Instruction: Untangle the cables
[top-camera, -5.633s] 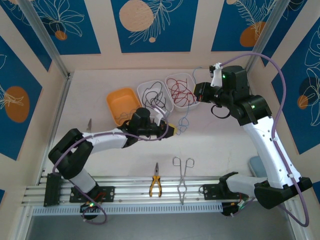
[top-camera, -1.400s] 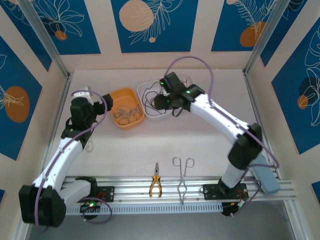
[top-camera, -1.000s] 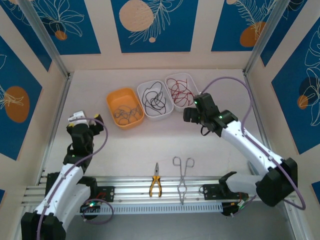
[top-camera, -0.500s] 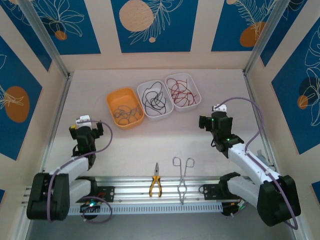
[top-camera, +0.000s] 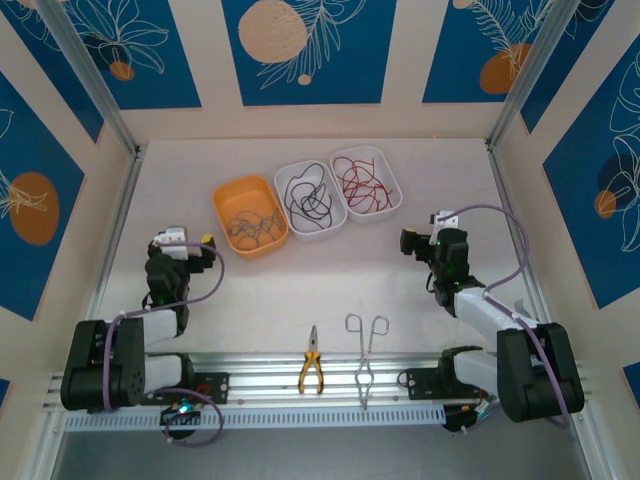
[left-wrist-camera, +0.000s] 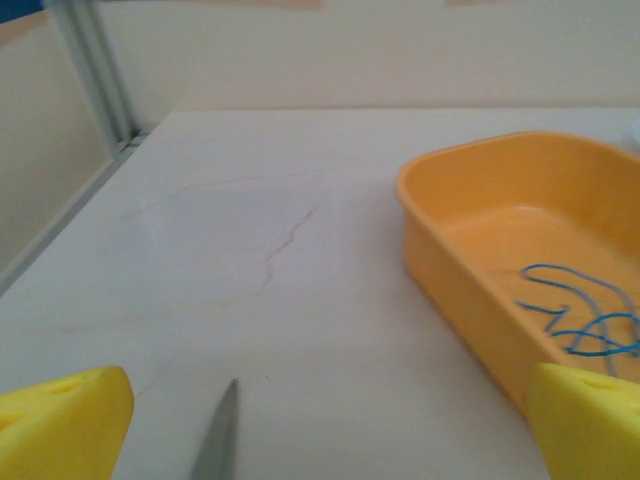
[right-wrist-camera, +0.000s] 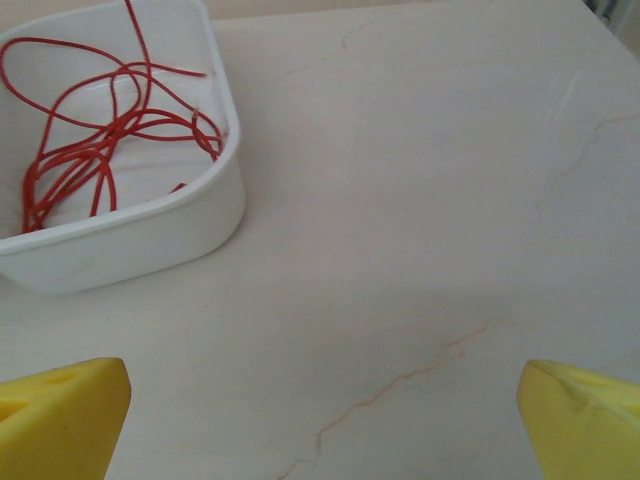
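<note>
Both arms have pulled back near their bases. Left pincer (top-camera: 203, 245) and right pincer (top-camera: 408, 243) spread, empty. Blue cable (left-wrist-camera: 585, 315) in orange tub (left-wrist-camera: 455, 270) ahead-right of left; red cable (right-wrist-camera: 95, 140) ahead-left of right; black cable (top-camera: 308, 195) between.

- Table (right-wrist-camera: 420, 190): pale cream, with thin brownish veins like marble.
- Walls (top-camera: 300, 50): cream, with deep blue panels carrying white line-drawn leaves and orange discs.
- Left tray (left-wrist-camera: 455, 290): orange; the blue cable (left-wrist-camera: 600, 338) lies in it.
- Middle tray (top-camera: 283, 172): white; the black cable (top-camera: 308, 197) lies in it.
- Right tray (right-wrist-camera: 150, 235): white; the red cable (right-wrist-camera: 118, 128) lies in it.
- Left gripper (left-wrist-camera: 328, 400) fingers (left-wrist-camera: 62, 420): bright yellow.
- Right gripper (right-wrist-camera: 325, 385) fingers (right-wrist-camera: 60, 415): bright yellow.
- Arms (top-camera: 485, 310): white and black, with lilac hoses and small green lights.
- Pliers (top-camera: 311, 372): yellow-orange handles, dark jaws.
- Forceps (top-camera: 366, 350): silver metal.
- Rail (top-camera: 260, 385) at the near edge: silver-grey.
</note>
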